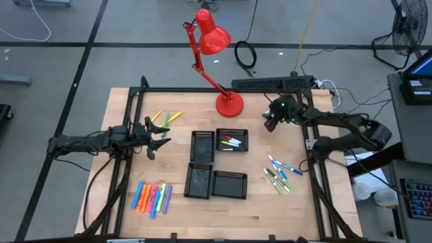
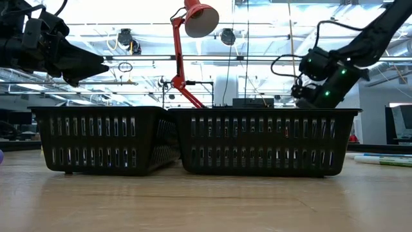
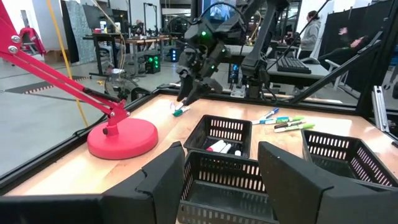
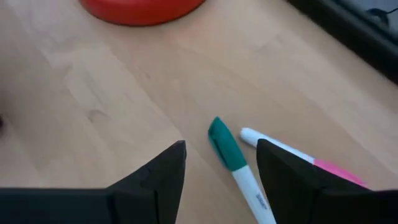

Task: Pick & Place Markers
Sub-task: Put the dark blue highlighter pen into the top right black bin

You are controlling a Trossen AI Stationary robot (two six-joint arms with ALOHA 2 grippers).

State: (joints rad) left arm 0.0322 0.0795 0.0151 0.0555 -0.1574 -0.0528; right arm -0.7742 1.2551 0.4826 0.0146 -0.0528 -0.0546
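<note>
Two markers lie side by side on the table near the red lamp's base: a white one with a green cap (image 4: 231, 158) and a white one with a pink end (image 4: 305, 160). My right gripper (image 4: 221, 147) hovers open just above them, a finger on either side of the green cap; it also shows in the high view (image 1: 268, 124). My left gripper (image 1: 163, 136) is open and empty, raised left of the trays. Several markers lie in the far right tray (image 1: 231, 142). Yellow-green markers (image 1: 166, 118), neon markers (image 1: 152, 198) and blue-green markers (image 1: 280, 172) lie on the table.
Four black mesh trays (image 1: 202, 155) stand grouped at the table's middle. The red desk lamp's base (image 1: 229, 104) stands at the far middle, its arm and head (image 1: 212, 39) reaching beyond the far edge. A black frame rims the table. People sit in the room beyond (image 3: 309, 31).
</note>
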